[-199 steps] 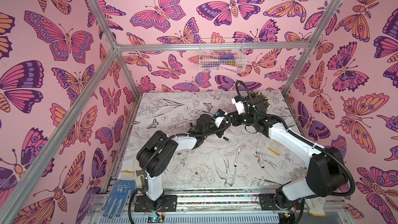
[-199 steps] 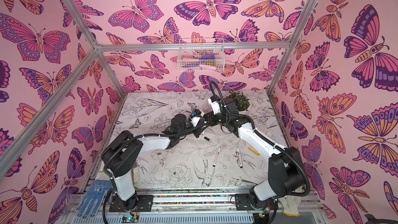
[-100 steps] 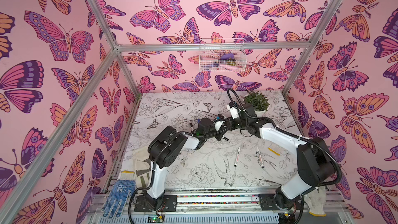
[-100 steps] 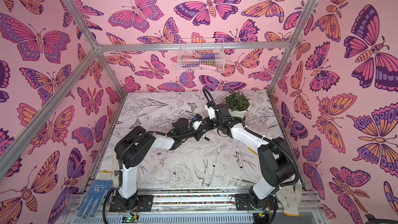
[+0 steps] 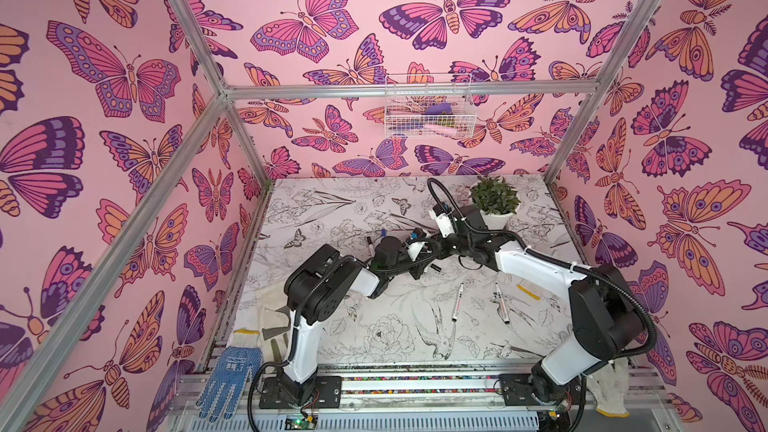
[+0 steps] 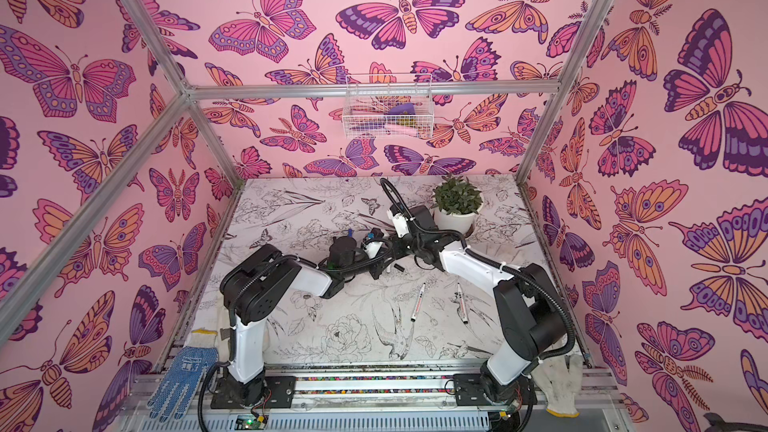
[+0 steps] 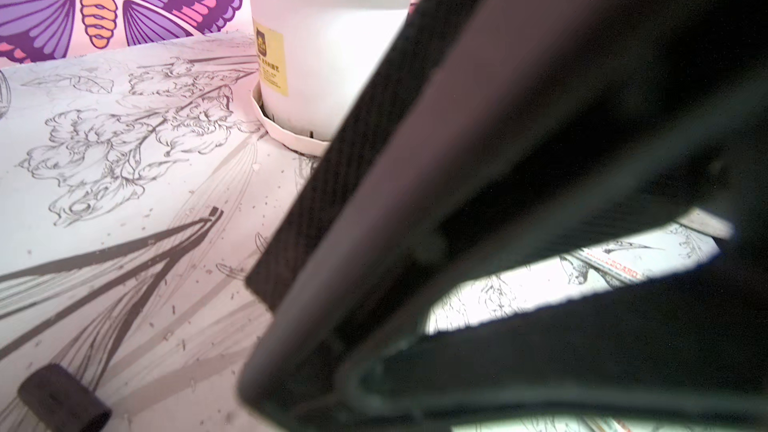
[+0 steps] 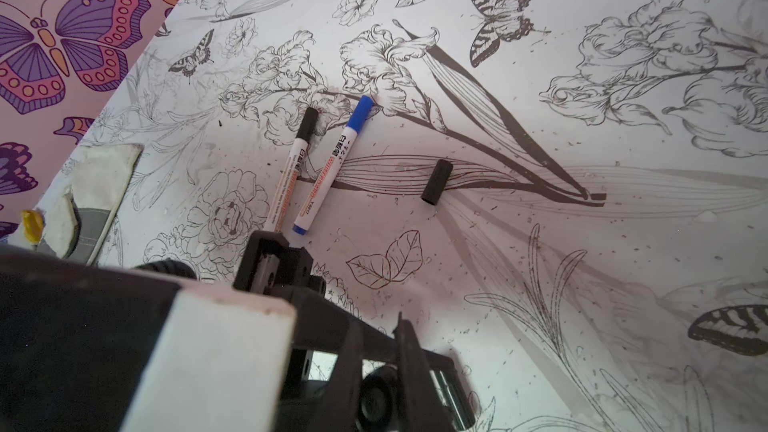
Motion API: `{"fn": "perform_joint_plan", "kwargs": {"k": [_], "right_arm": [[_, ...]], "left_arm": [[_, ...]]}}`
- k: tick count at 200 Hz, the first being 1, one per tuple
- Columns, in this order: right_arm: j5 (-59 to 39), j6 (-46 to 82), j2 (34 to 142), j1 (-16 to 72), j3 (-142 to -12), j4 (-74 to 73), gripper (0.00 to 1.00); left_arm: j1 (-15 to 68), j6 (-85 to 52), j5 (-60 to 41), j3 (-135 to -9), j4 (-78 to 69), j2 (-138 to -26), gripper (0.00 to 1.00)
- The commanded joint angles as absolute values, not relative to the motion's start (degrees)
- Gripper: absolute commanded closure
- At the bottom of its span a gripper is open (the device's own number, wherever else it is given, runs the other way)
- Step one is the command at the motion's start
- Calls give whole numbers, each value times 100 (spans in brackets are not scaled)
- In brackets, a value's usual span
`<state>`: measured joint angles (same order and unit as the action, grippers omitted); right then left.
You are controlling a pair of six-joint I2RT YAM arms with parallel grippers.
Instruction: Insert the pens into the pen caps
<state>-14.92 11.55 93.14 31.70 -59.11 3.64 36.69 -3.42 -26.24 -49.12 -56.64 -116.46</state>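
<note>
Both closed, left gripper (image 5: 420, 264) and right gripper (image 5: 433, 246) meet mid-frame in a top view. Two uncapped pens (image 5: 457, 303) lie lower right of them, a loose black cap (image 5: 436, 267) just beside. The blue-capped pen (image 8: 328, 172) reads WHITEBOARD.

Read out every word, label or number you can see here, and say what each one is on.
"WHITEBOARD": red print on the blue-capped pen; the dark characters beside it are too small to read.
"BOARD", start hidden: red print on a pen barrel in the left wrist view.
Print on the black-capped pen: too blurred.
The yellow label on the white plant pot: too blurred.
Logo on the blue glove: unreadable.
</note>
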Motion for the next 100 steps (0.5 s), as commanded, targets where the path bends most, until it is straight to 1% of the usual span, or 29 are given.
{"fn": "perform_joint_plan", "kwargs": {"k": [1, 74, 100], "right_arm": [[-3030, 1285, 9437, 3827, -5153, 3049, 100], [-2832, 1471, 9689, 3827, -4864, 3100, 100], [-2763, 1518, 9940, 3831, -4776, 3175, 100]], "left_arm": [[3164, -521, -1148, -5107, -7099, -11198, 100], [3146, -562, -932, -4939, -7286, -11327, 100], [3136, -580, -886, -4939, -7310, -11267, 100]]}}
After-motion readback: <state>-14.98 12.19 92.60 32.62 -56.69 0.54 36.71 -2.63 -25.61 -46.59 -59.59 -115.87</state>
